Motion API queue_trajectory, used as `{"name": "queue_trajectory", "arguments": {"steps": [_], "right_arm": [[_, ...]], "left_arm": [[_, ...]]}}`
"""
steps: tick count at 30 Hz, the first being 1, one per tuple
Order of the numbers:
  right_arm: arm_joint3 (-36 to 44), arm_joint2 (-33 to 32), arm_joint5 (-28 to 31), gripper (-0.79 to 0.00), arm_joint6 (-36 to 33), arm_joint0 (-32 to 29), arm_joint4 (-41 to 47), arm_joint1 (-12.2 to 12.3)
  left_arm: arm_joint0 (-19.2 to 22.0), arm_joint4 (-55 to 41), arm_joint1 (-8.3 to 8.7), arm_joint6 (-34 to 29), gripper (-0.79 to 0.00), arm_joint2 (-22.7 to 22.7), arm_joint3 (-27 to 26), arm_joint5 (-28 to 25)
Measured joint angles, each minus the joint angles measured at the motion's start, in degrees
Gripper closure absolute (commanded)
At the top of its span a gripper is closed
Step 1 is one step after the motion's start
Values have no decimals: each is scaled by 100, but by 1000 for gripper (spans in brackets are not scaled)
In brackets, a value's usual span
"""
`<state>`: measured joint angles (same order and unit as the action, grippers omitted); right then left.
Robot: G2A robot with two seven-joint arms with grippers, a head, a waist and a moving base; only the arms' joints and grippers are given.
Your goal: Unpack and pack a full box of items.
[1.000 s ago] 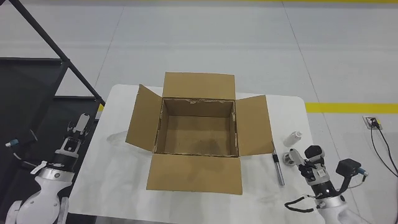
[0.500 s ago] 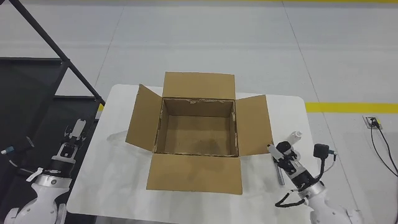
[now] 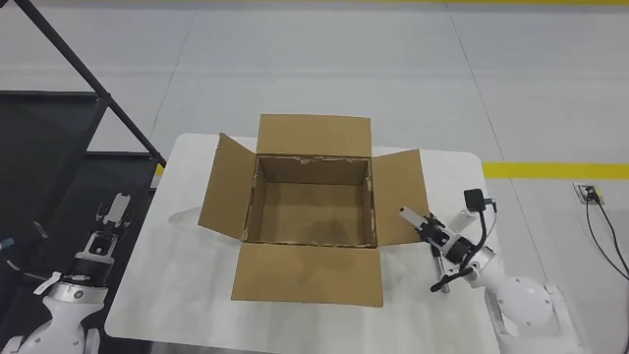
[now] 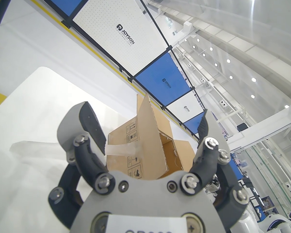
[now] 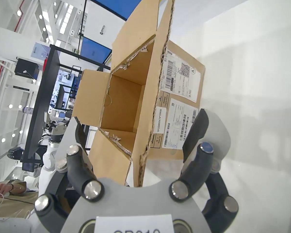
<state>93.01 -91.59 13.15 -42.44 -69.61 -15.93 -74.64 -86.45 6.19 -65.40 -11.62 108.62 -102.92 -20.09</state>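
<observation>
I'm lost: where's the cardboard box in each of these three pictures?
Top view: cardboard box mid-table, flaps open.
Left wrist view: box beyond the left gripper, seen from outside.
Right wrist view: box close ahead of the right gripper, opening visible.
Shared landmark: the white table under it.

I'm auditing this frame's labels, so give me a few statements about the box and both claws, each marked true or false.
1. The cardboard box stands with all four flaps spread open. True.
2. The box is packed full of items. False: the top view shows only its bare cardboard floor inside.
3. The right claw is open and holds nothing. True.
4. The left claw is clamped on a box flap. False: it is open and empty, apart from the box, near the edge of the table.
</observation>
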Motion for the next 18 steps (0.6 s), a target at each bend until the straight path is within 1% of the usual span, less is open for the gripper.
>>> {"name": "queue_trajectory", "arguments": {"steps": [4,6,18], "right_arm": [[39,68,-19,-785,-338,53,30,45],[53,106,0,-785,-396,52,63,58],[116,437,154,-785,-336,-35,115,115]], "left_arm": [[-34,-22,-3,10,-785,29,-11,3],[-44,-23,-5,12,-785,31,-18,1],[-54,26,-15,8,-785,-15,-94,11]]}}
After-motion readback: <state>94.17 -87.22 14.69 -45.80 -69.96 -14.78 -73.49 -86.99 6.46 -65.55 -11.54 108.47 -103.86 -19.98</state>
